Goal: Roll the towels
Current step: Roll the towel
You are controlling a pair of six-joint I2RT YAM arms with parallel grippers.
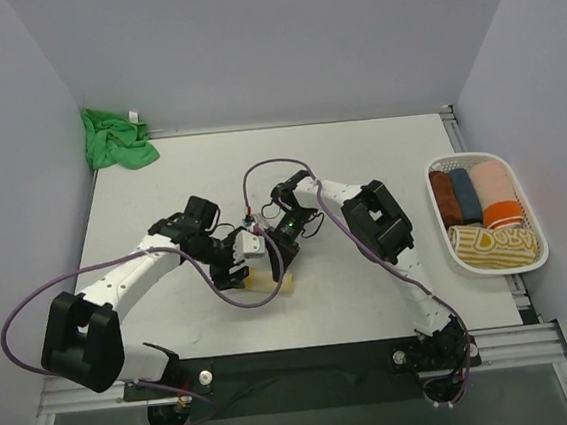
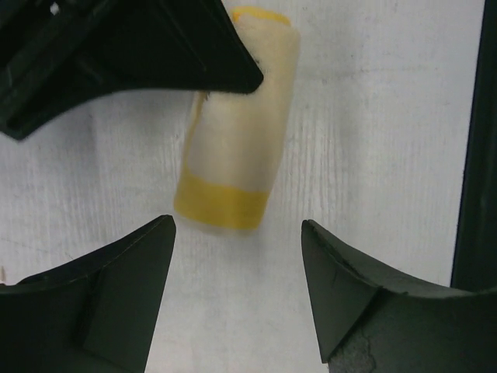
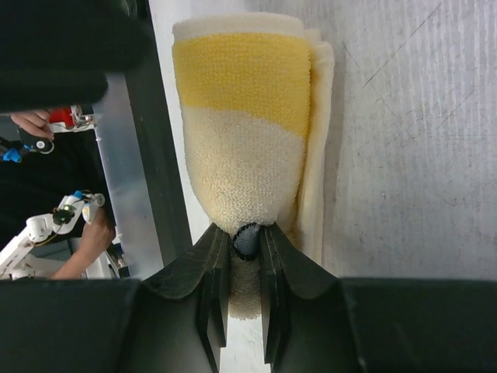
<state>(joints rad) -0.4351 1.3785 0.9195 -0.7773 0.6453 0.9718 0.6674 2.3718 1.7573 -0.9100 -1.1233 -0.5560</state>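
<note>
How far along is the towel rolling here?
Done: the pale yellow cloth towel lies rolled, and rolled towels lie in the white slatted plastic basket. In hand: the right gripper pinches that roll's end; the left gripper is open near it. Left: the bright green cloth towel sits crumpled in the far corner.

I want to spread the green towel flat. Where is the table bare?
Bare: the far strip of table between green towel and basket; a smaller patch just nearside of the yellow towel. Crowded around that towel, mid-table.
</note>
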